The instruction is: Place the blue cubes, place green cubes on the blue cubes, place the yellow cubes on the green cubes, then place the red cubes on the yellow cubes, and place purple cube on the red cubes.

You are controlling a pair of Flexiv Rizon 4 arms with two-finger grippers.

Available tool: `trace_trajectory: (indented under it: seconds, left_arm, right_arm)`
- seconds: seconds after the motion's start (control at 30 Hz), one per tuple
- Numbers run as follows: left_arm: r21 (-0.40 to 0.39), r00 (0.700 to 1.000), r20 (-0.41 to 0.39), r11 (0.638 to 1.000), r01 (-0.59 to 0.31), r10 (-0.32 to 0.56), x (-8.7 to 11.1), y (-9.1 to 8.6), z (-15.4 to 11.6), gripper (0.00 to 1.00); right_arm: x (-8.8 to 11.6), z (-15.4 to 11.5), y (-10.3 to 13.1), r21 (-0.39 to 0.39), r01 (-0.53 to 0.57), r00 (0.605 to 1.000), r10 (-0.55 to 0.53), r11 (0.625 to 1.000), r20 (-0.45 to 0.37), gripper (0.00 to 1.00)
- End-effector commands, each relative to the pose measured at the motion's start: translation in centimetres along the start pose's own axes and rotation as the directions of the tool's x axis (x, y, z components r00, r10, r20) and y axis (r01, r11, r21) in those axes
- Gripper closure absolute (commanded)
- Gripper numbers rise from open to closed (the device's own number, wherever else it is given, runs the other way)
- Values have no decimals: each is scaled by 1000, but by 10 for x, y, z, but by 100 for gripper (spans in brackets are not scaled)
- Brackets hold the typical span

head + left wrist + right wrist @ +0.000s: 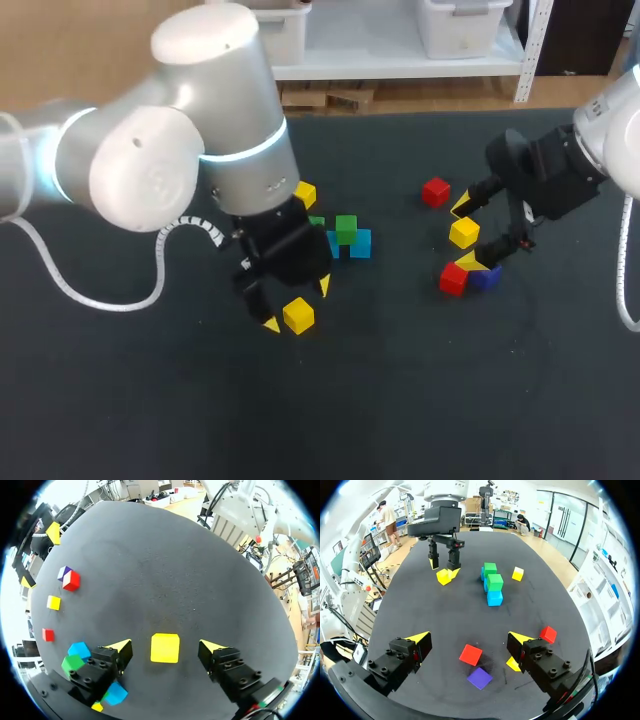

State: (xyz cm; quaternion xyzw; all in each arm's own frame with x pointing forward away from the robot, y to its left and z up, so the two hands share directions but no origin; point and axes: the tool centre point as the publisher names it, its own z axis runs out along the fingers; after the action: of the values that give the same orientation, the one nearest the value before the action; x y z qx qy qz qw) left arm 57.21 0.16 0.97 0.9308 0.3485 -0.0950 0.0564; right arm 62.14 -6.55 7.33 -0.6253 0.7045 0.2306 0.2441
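Note:
My left gripper [297, 305] is open and straddles a loose yellow cube [298, 315] [165, 647], with a gap on each side of it. Behind it stand two stacks, each a green cube [346, 227] [494, 581] on a blue cube [359, 244] [494, 598]. Another yellow cube [305, 194] lies beside them. My right gripper [463, 234] [469, 638] hangs open above a red cube [453, 278] [470, 654], a purple cube [485, 277] [479, 678] and a yellow cube [463, 232], holding nothing. A second red cube [435, 191] [548, 634] lies further back.
The dark table [400, 400] has bare room along its front and at the far left. My left arm's large body hides part of the nearer green and blue stack in the head view.

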Motion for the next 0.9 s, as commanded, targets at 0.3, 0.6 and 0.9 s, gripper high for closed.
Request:
trace_trajectory:
  seconds: [0.3, 0.6, 0.9]
  left_arm:
    - [15, 1000, 4, 1000, -3, 3, -1, 5, 8, 50]
    - [19, 1000, -9, 1000, 4, -3, 3, 4, 7, 100]
    - [-12, 998, -42, 999, 51, -52, 15, 15, -23, 100]
  right_arm:
    - [1, 1, -1, -1, 1, 1000, -1, 1000, 3, 0]
    - [1, 1, -1, -1, 1, 1000, -1, 1000, 3, 0]
    - [1, 1, -1, -1, 1, 1000, -1, 1000, 3, 0]
